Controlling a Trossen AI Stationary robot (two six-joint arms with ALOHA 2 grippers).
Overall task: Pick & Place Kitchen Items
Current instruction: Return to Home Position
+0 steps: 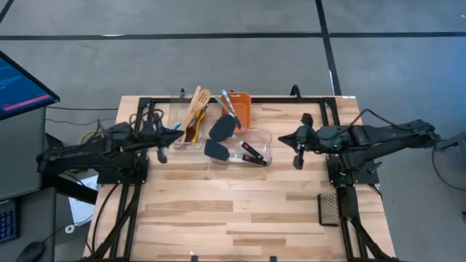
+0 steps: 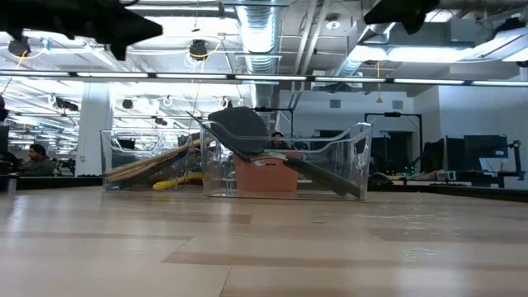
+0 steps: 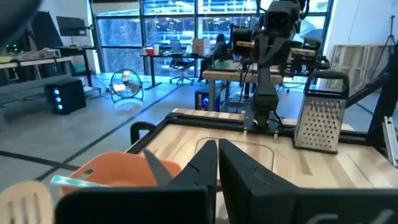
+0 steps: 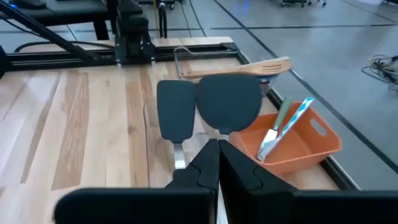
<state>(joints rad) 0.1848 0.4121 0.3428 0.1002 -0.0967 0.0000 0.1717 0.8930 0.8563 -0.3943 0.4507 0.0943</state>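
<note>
Both arms hovering above table, holding nothing.
Left gripper [image 3: 217, 146] and right gripper [image 4: 219, 144] sitting pinched closed; wooden spoons [image 1: 195, 109] and turners [image 1: 220, 131] lying in tubs [image 1: 265, 143], blue utensils [image 4: 297, 114] in bin [image 1: 244, 110].

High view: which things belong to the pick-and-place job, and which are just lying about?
Job: wooden spoons and slotted spatula; black turners; blue-handled utensils, all in the clear tubs or orange bin.
Lying about: grater; monitor beside the table.
</note>
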